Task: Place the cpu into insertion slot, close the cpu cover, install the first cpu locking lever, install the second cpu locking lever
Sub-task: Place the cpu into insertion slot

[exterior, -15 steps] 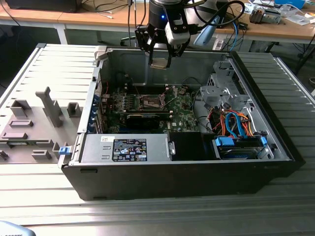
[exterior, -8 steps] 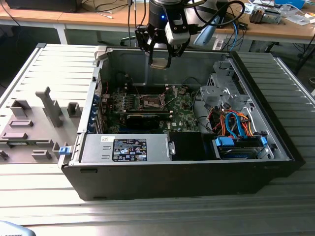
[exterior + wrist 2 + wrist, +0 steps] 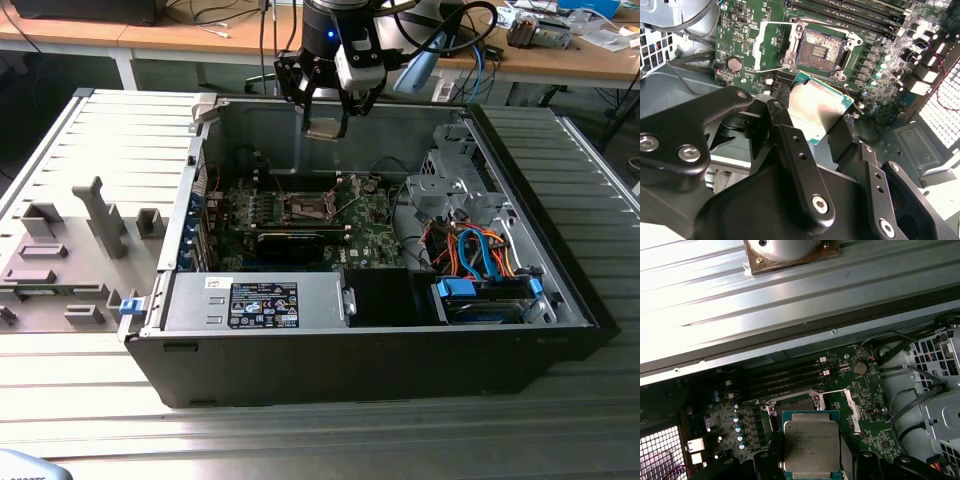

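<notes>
Above the far wall of the open computer case (image 3: 330,365), the gripper (image 3: 325,118) hangs over the interior with its two black fingers (image 3: 790,145) clamped on opposite edges of the cpu (image 3: 322,130). Held this way, the cpu lies flat between the fingers, silvery top plate uppermost and green edge exposed, as both wrist views show. It is clear of the board and touches nothing except the fingers. The insertion slot (image 3: 304,207) sits on the green motherboard (image 3: 372,225) at the case floor, below the cpu and nearer than it, roughly in line with it across the exterior view's left and right. In the second wrist view the brownish-gold contact field of the insertion slot is fully exposed just beyond the cpu's edge, and the cpu cover (image 3: 761,49) stands swung away to one side of it. Long black memory slots (image 3: 860,15) run along the opposite side. The computer case rests on a ribbed metal table (image 3: 300,440), with a grey fixture plate (image 3: 60,215) to the exterior view's left.
</notes>
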Robot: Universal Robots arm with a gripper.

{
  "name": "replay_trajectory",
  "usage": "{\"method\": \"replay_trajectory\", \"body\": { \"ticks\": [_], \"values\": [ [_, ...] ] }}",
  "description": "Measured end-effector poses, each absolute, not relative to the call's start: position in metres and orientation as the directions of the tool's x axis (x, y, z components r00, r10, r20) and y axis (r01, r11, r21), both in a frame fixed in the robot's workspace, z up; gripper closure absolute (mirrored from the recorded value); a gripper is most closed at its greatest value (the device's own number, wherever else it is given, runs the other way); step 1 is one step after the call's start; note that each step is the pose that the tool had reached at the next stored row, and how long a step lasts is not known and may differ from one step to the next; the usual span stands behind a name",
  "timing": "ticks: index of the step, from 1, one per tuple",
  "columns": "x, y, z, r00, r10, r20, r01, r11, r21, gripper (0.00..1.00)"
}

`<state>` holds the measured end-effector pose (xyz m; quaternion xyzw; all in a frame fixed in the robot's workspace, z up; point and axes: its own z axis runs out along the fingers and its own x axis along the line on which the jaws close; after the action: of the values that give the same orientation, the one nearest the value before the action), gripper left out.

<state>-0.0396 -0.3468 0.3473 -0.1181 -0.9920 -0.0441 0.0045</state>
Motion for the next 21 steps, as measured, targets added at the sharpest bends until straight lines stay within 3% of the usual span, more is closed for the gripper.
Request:
{"method": "replay_trajectory", "body": {
  "ticks": [21],
  "values": [
    [-0.0396, -0.3468, 0.3472, -0.967, 0.252, 0.019, 0.253, 0.964, 0.087, 0.45]
  ]
}}
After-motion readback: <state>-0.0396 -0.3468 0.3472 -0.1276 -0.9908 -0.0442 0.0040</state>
